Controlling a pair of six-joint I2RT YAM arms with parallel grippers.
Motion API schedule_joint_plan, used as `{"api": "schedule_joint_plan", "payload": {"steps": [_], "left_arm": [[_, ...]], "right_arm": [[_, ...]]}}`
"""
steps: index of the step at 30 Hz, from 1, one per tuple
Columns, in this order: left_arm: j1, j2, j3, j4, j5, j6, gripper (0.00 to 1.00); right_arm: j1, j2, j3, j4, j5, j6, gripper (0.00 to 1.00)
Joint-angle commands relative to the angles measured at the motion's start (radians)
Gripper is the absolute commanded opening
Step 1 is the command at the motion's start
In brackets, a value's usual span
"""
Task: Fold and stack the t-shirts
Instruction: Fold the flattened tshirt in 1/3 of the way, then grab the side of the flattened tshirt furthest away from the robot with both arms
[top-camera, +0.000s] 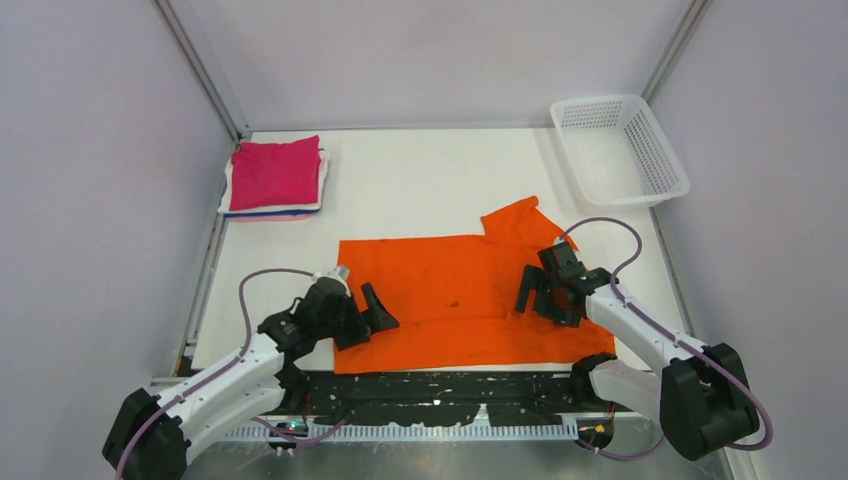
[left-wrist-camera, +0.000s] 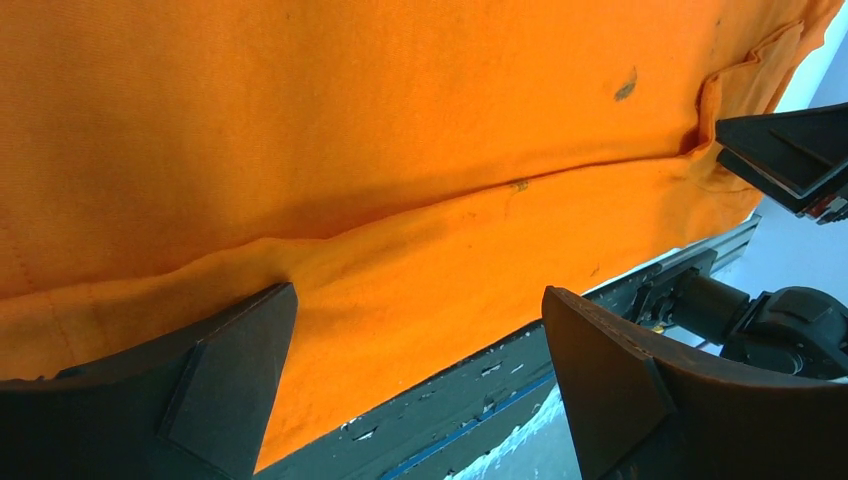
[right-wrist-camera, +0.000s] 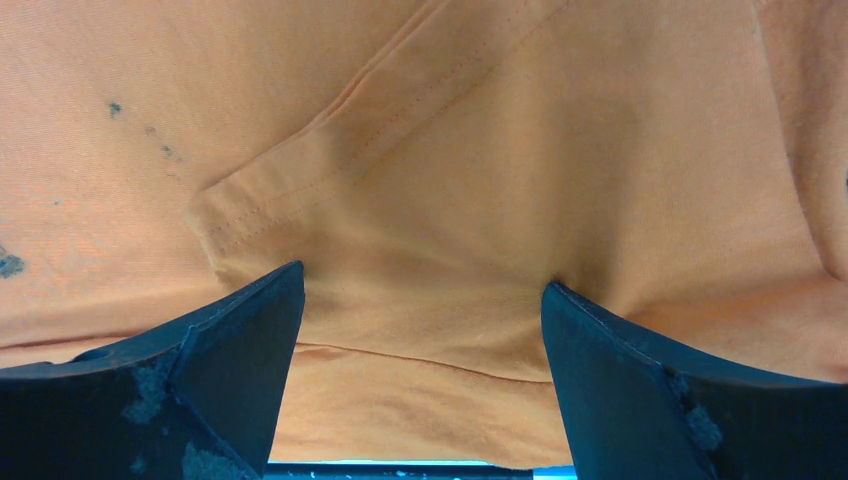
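The orange shirt (top-camera: 450, 290) lay spread flat at the near middle of the table (top-camera: 420, 180). One sleeve stuck out at its far right corner. Its near hem lay close to the black strip along the table's front edge. A few small dark spots (top-camera: 455, 300) marked the cloth near its middle, too small to make out.

The left gripper (top-camera: 368, 322) stood over the shirt's near left edge with its jaws wide and holding nothing. From the left wrist, its tips (left-wrist-camera: 418, 300) were both on the near side of a long fold running across the shirt (left-wrist-camera: 350, 130). Whether they touched the cloth could not be told.

The right gripper (top-camera: 545, 300) stood over the shirt's right edge, below the sleeve. It was also wide and gripped nothing, and it hid part of that edge from above. From the right wrist, the tips (right-wrist-camera: 422, 285) met the shirt (right-wrist-camera: 500, 150) beside a stitched hem corner. The cloth puckered at the right-hand tip. Both fingers were cut off by the bottom of the picture.

Well beyond the shirt's far left corner sat a stack (top-camera: 275, 178) of folded shirts. The magenta one (top-camera: 275, 170) lay on top. Those beneath showed only as thin white and blue edges.

A white basket (top-camera: 665, 165) sat beyond the shirt's far right corner, at the table's back right.
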Motion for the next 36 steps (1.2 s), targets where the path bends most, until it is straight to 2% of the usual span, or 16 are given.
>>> {"api": "schedule_joint_plan", "payload": {"steps": [1, 7, 14, 17, 19, 21, 23, 27, 30, 36], "left_arm": [[-0.006, 0.007, -0.016, -0.234, -0.111, 0.012, 1.0], [-0.005, 0.047, 0.091, -0.184, -0.166, 0.077, 1.0], [0.006, 0.134, 0.341, -0.298, -0.297, 0.179, 1.0], [0.078, 0.182, 0.412, -0.305, -0.333, 0.239, 1.0], [0.173, 0.224, 0.441, -0.274, -0.343, 0.274, 1.0], [0.272, 0.273, 0.453, -0.195, -0.319, 0.313, 1.0], [0.362, 0.346, 0.462, -0.078, -0.238, 0.37, 1.0], [0.488, 0.535, 0.544, 0.05, -0.152, 0.425, 1.0], [0.531, 0.692, 0.636, 0.055, -0.064, 0.441, 1.0], [0.536, 0.872, 0.743, 0.065, -0.06, 0.454, 1.0]], "right_arm": [[0.0, -0.026, -0.026, -0.067, 0.037, 0.018, 0.96], [0.001, -0.096, 0.002, 0.049, -0.015, -0.013, 0.95], [0.0, -0.191, 0.152, 0.161, -0.076, -0.074, 0.96], [0.001, -0.211, 0.16, 0.233, -0.157, -0.099, 0.95], [0.0, -0.217, 0.148, 0.295, -0.18, -0.107, 0.95], [0.0, -0.212, 0.133, 0.352, -0.2, -0.112, 0.96], [0.0, -0.2, 0.121, 0.415, -0.231, -0.119, 0.95], [0.001, -0.159, 0.113, 0.462, -0.294, -0.128, 0.95], [0.0, -0.13, 0.115, 0.466, -0.3, -0.141, 0.95], [0.0, -0.124, 0.116, 0.454, -0.257, -0.16, 0.95]]}}
